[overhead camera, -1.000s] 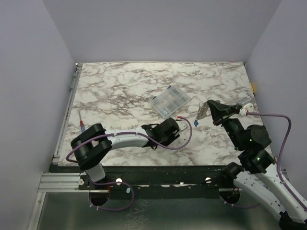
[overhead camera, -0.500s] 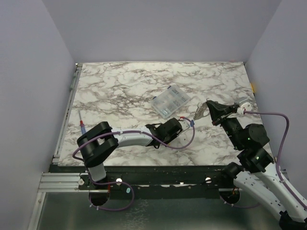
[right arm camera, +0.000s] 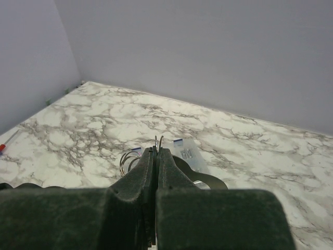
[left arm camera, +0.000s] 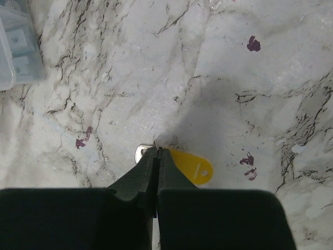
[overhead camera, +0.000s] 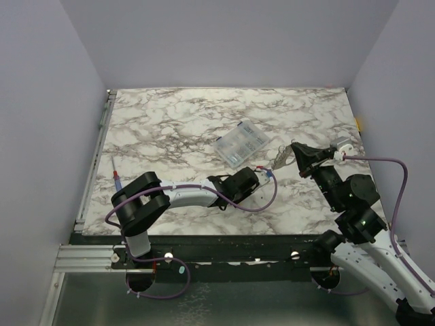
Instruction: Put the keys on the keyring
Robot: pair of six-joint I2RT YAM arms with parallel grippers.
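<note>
My left gripper (left arm camera: pixel 157 151) is shut on the yellow key (left arm camera: pixel 195 166). Its yellow head sticks out right of the fingers and its metal blade (left arm camera: pixel 140 153) sticks out left, just above the marble. In the top view this gripper (overhead camera: pixel 260 174) sits close to my right gripper (overhead camera: pixel 293 152). My right gripper (right arm camera: pixel 158 150) is shut on the keyring (right arm camera: pixel 127 159), whose wire loops hang to the left of the fingers; it also shows in the top view (overhead camera: pixel 281 160). A small blue key (overhead camera: pixel 270 176) shows between the two grippers; I cannot tell whether it hangs on the ring.
A clear compartment box (overhead camera: pixel 241 144) lies just behind the grippers and also shows in the right wrist view (right arm camera: pixel 188 152). A blue-handled, red-tipped screwdriver (overhead camera: pixel 115 176) lies at the left edge of the marble table (overhead camera: pixel 170 122). Purple walls enclose the table on three sides.
My left gripper has moved right and a little farther from me, closer to my right gripper. The blue key has shifted left towards it. The right gripper has hardly moved.
</note>
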